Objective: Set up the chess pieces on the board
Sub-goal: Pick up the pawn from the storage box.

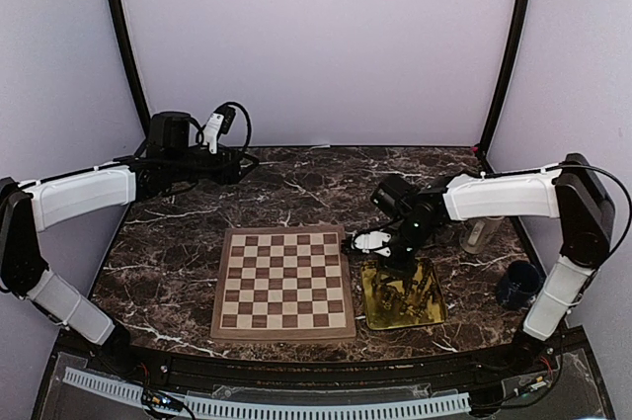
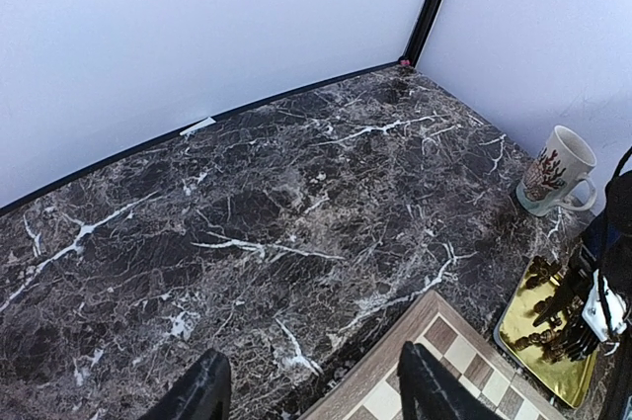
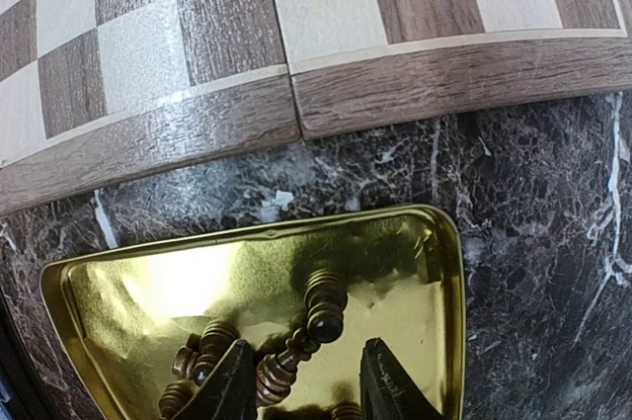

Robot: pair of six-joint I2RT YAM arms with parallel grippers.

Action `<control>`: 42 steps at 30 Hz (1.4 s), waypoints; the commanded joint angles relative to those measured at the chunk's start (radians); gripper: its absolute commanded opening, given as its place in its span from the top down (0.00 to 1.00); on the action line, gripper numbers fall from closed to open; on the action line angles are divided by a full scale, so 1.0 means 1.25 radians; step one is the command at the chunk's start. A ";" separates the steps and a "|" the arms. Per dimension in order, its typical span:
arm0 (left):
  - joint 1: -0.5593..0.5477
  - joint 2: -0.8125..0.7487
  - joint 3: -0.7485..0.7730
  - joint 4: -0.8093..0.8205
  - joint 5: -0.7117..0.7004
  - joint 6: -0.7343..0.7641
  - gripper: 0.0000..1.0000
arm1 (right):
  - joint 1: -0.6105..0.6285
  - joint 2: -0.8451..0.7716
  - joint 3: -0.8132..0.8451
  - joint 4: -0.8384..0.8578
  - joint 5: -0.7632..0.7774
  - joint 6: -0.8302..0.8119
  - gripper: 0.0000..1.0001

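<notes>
Picking stage, by judgement. Half-open right gripper [image 3: 308,385] astride heaped chess pieces [image 3: 324,306] in gold tray [image 3: 128,282], 3 o'clock of the board [image 1: 284,282] (no piece set yet); nothing clamped. Agape, empty left gripper [image 2: 311,390] at 10 o'clock. Next: close on one piece, lift, carry toward 9 o'clock.

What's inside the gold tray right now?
Dark chess pieces lie jumbled in the gold tray. The right tool above them covers part of the heap, so their number cannot be told.
</notes>
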 commanded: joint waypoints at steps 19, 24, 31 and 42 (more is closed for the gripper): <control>-0.004 -0.024 -0.005 0.016 0.005 0.006 0.40 | 0.017 0.067 0.029 0.026 -0.004 0.003 0.86; -0.004 -0.022 -0.005 0.014 0.008 0.004 0.40 | 0.017 0.071 0.054 0.028 0.000 0.007 0.89; -0.004 -0.019 -0.003 0.012 0.010 0.005 0.40 | 0.018 0.085 0.057 0.034 0.003 0.012 0.86; -0.003 -0.016 -0.003 0.012 0.010 0.006 0.40 | 0.022 0.075 0.088 -0.001 0.002 0.009 0.94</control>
